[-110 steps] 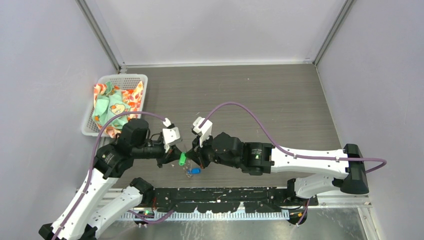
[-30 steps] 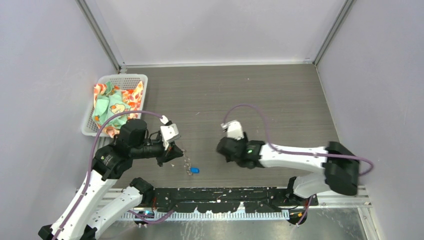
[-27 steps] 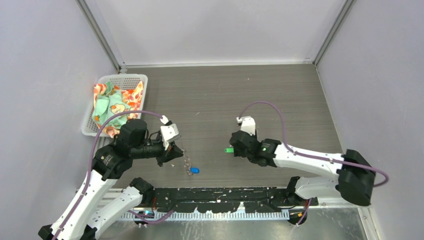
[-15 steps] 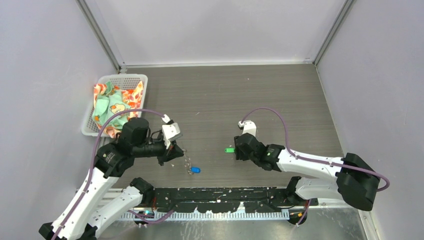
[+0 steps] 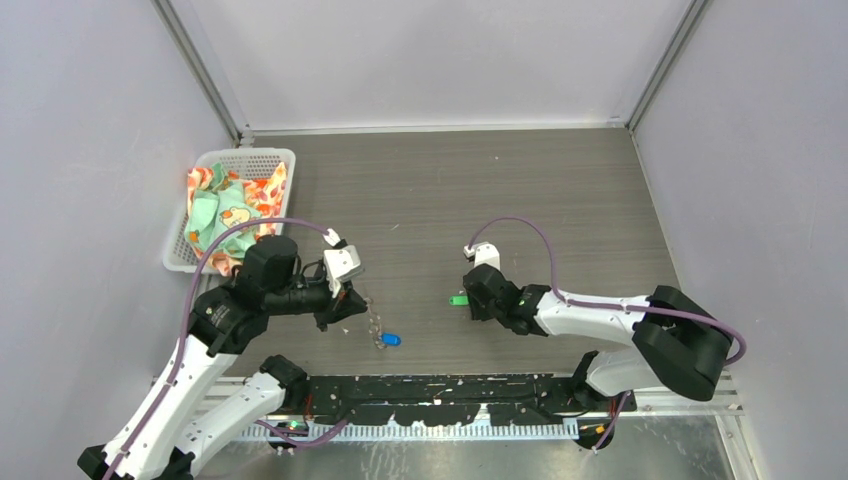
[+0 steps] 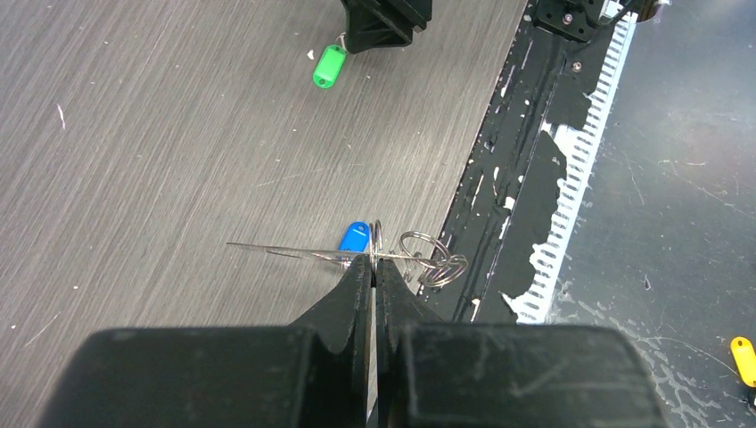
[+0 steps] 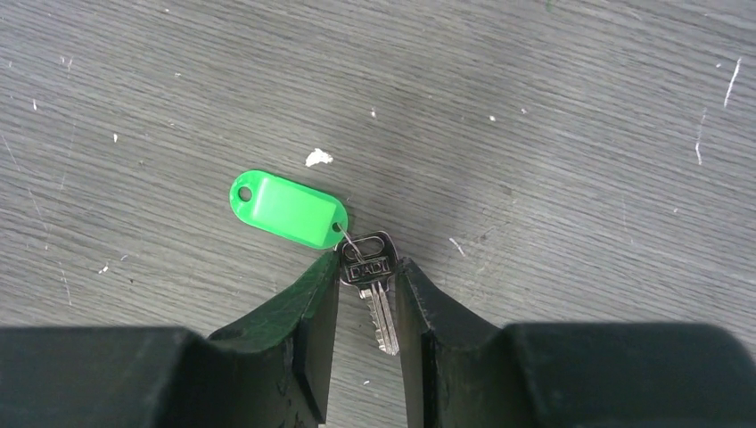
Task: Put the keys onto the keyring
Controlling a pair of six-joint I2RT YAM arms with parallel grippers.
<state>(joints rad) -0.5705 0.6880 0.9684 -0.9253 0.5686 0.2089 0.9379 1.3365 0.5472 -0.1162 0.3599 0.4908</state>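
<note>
The green key (image 7: pixel 303 216) now lies three o'clock of the keyring (image 6: pixel 321 254), unthreaded. The left gripper (image 6: pixel 374 263) clamps the keyring; the right gripper (image 7: pixel 367 266) straddles the key, grip unclear.

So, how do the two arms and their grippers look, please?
The left arm and the right arm have white shells and black joints. A purple cable arcs over each: left cable, right cable. The left gripper and right gripper have black, wedge-shaped fingers.
</note>
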